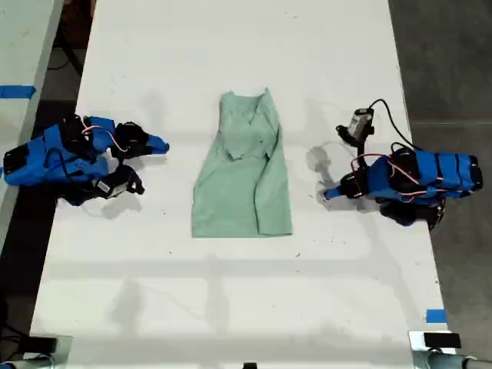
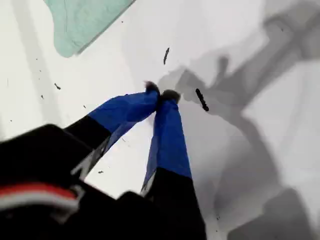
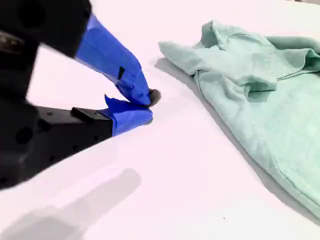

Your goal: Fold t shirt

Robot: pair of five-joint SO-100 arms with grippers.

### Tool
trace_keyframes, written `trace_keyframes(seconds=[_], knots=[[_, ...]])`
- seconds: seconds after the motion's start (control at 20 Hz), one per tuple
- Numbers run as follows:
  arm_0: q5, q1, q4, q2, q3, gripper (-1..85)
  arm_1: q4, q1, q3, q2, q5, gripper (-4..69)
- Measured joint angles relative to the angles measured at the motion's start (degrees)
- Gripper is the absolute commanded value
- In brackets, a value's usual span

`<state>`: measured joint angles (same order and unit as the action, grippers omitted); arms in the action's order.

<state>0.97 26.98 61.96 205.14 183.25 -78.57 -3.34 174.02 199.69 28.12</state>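
Sleeve folds look done, so likely between folds: t shirt [image 1: 242, 173] lies flat between both arms, well clear of each, my first gripper [image 2: 161, 93] and my second gripper [image 3: 145, 102] pinched closed on nothing; next needs both opening, reaching for the hem.

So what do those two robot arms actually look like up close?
Both arms are bright blue plastic with black motor blocks and loose red, white and black wires. My first gripper and my second gripper have blue-taped fingers on black bases, with dark tips.
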Motion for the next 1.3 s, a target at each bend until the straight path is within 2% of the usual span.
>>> trace_keyframes(seconds=[0.1, 0.25, 0.35, 0.45, 0.5, 0.55, 0.6, 0.65, 0.8, 0.95, 1.3], knots=[[-0.18, -0.18, 0.09, 0.0, 0.0, -0.2, 0.0, 0.0, 0.0, 0.0, 0.0, 1.9], [-8.7, -3.52, 0.7, 0.0, -0.09, -0.4, 0.0, 0.0, 0.0, 0.0, 0.0, 2.0], [-20.65, -8.44, -2.37, -1.76, -0.09, -0.4, 0.0, 0.0, 0.0, 0.0, 0.0, 2.1], [-33.93, -13.45, -3.16, -14.15, -5.98, 0.1, 0.0, 0.0, 0.0, 0.0, 0.0, 2.1], [-38.32, -17.23, -0.7, -25.58, -13.1, 7.0, 0.0, 0.0, 0.0, 0.0, 0.0, 2.2], [-40.43, -20.65, 3.69, -39.11, -22.68, 18.8, 0.0, 0.0, 0.0, 0.0, 0.0, 2.2], [-41.04, -23.82, 9.14, -52.65, -34.28, 26.9, 0.0, 0.0, 0.0, 0.0, 0.0, 2.1], [-40.25, -25.58, 14.24, -66.53, -46.32, 28.0, 0.0, 0.0, 0.0, 0.0, 0.0, 2.1], [-28.56, -25.93, 17.49, -100.11, -74.53, 28.7, 0.0, 0.0, 0.0, 0.0, 0.0, 2.2], [-23.38, -26.54, 16.88, -111.36, -82.27, 28.4, 0.0, 0.0, 0.0, 0.0, 0.0, 2.3], [-19.95, -27.6, 12.13, -120.15, -85.43, 26.7, 0.0, 0.0, 0.0, 0.0, 0.0, 2.2]])
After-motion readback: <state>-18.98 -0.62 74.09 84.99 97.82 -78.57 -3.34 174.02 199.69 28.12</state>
